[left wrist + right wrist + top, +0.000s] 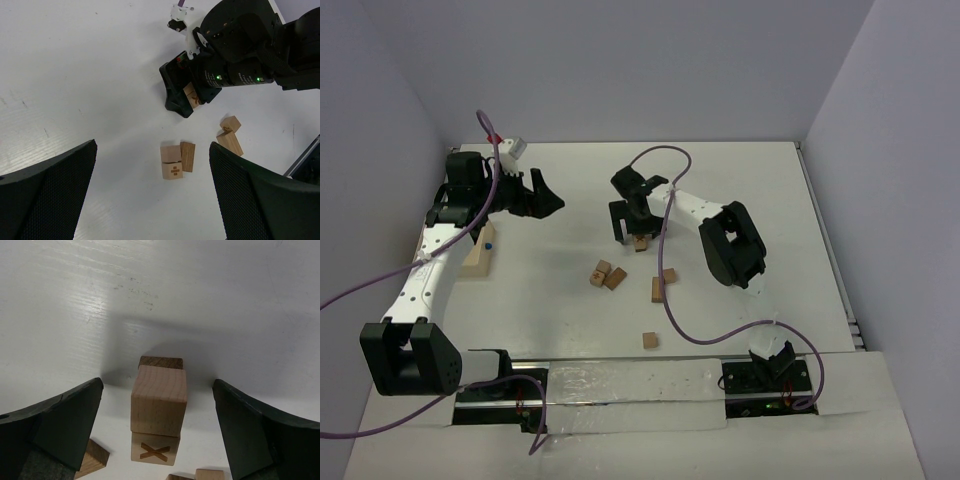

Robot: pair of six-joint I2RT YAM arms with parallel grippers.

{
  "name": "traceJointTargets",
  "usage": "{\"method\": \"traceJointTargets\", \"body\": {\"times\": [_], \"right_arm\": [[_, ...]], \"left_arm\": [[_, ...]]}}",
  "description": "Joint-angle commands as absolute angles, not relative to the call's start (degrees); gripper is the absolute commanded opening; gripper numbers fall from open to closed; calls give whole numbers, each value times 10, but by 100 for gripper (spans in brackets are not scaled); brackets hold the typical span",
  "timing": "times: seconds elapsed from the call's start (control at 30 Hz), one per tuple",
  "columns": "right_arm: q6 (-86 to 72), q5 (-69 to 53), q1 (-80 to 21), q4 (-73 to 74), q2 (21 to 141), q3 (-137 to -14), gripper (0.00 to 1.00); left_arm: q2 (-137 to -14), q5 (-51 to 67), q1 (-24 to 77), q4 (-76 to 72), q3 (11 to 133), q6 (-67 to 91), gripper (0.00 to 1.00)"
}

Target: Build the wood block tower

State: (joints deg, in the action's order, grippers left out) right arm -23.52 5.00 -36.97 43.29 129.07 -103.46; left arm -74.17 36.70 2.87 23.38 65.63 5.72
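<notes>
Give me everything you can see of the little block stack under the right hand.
The stack is two pale unfinished wooden cubes, upright on the white table: a plain cube with visible grain sits squarely on an X-marked cube, its brown X facing the wrist camera. A darker wood edge shows behind the top; what it belongs to is unclear. The right hand straddles the stack, open, fingers clear of both sides.

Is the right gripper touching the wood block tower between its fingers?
No, the right gripper is open, both fingers standing apart from the tower.
</notes>
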Motion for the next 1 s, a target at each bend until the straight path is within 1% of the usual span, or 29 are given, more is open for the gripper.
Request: {"method": "traceJointTargets", "body": {"times": [0.0, 0.27, 0.4, 0.7, 0.8, 0.9, 0.93, 0.97], "right_arm": [[-197, 23, -364, 429, 1259, -1031, 100], [-100, -33, -353, 403, 1222, -1023, 100], [-46, -50, -344, 400, 1197, -1028, 100], [46, -68, -339, 443, 1144, -1097, 100], [119, -143, -320, 442, 1108, -1096, 100], [258, -242, -292, 463, 1068, -1083, 100], [281, -264, -284, 469, 1063, -1077, 100], [339, -273, -281, 471, 1048, -1059, 100]], "left_arm": [[-741, 415, 25, 239, 676, 28, 99], [-739, 478, 25, 258, 679, -15, 99], [-737, 484, 25, 265, 678, -21, 99], [-729, 485, 25, 280, 681, -34, 99], [-724, 492, 25, 290, 683, -46, 99], [-721, 514, 25, 308, 685, -74, 99], [-720, 526, 25, 310, 686, -78, 99], [-721, 536, 25, 315, 686, -86, 99]]}}
